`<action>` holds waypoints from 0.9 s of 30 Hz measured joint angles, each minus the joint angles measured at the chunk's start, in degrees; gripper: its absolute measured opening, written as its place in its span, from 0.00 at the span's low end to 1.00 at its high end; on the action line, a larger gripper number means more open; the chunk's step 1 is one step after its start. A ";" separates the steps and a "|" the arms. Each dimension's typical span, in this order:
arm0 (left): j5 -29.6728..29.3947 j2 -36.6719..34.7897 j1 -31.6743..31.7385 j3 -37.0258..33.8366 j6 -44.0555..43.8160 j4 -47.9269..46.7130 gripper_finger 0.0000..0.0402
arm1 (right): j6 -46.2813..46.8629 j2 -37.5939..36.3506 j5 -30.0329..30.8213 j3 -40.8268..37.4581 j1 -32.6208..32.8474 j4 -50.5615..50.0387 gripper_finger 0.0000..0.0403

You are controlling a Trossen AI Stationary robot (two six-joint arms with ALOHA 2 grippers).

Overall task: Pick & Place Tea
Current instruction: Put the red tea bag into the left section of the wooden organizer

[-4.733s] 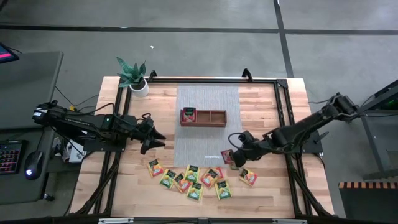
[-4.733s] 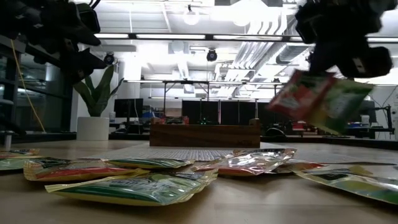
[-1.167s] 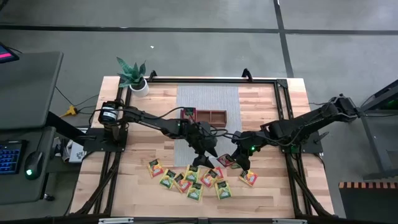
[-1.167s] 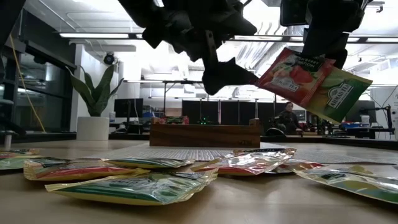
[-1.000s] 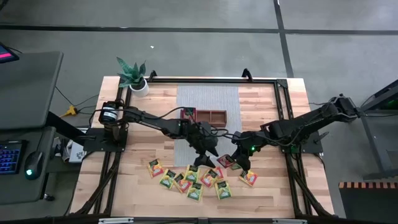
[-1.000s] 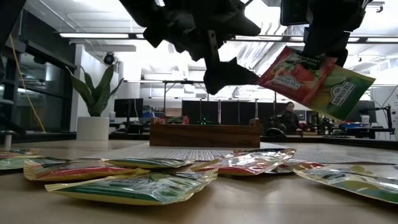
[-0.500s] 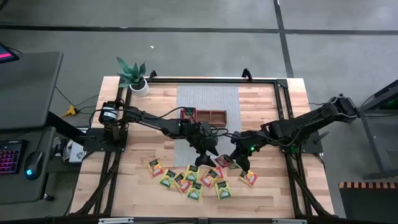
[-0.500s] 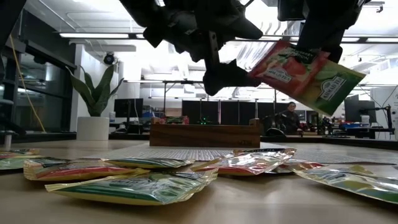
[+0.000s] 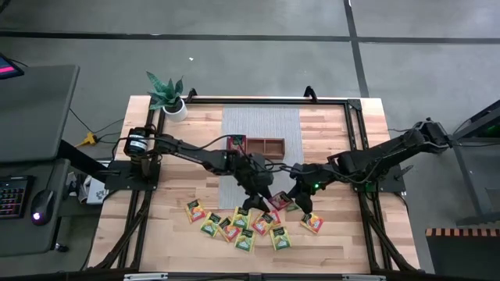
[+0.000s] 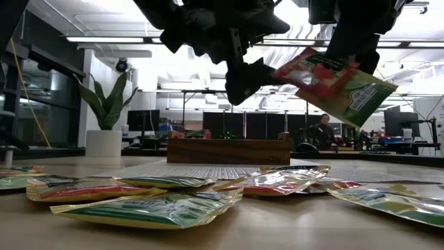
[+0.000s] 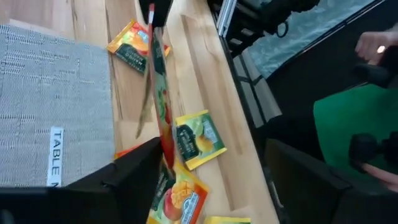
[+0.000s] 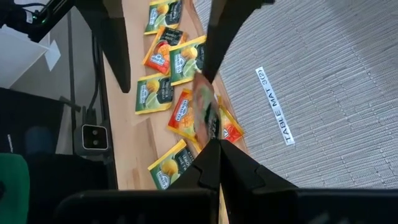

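A wooden table with a grey mat (image 9: pixel 262 148) at its centre and a brown three-compartment tray (image 9: pixel 255 147) resting on the mat's far half. Two dark arms meet over the mat's near edge. The right gripper (image 9: pixel 294 194) is clamped on the top edge of two overlapping tea packets, one red and one green, which hang tilted in the air above the table — the low view shows them well clear of the surface. The left gripper (image 9: pixel 260 195) is right beside it, its fingers spread wide, one fingertip (image 10: pixel 243 80) at the red packet's corner; whether it actually touches I cannot tell. It looks like a handover from right to left is being set up.

The rest of the tea (image 9: pixel 238 224) — about eight red, yellow and green packets — lies in a loose overlapping cluster on the bare wood, on the near side of the mat. One more packet (image 9: pixel 312 224) lies slightly apart, below the right gripper.

In the tray, the left compartment holds something red (image 9: pixel 236 144), likely a packet already placed; the other two compartments appear empty. So the job seems barely begun — one packet in, two in the air, nearly all still to go. A potted plant (image 9: pixel 168 97) stands at the table's far left corner.
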 joint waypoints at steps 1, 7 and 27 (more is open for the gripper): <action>0.84 0.00 0.02 0.00 -0.50 0.86 0.66 | 0.02 0.00 0.09 0.00 0.00 0.00 0.00; 2.29 -0.02 0.02 0.00 -3.44 6.01 0.55 | 0.20 0.00 0.17 0.00 0.00 0.04 0.00; -5.26 -0.04 0.02 -0.02 -6.62 9.46 0.48 | 0.26 0.00 1.73 0.00 0.00 0.04 0.00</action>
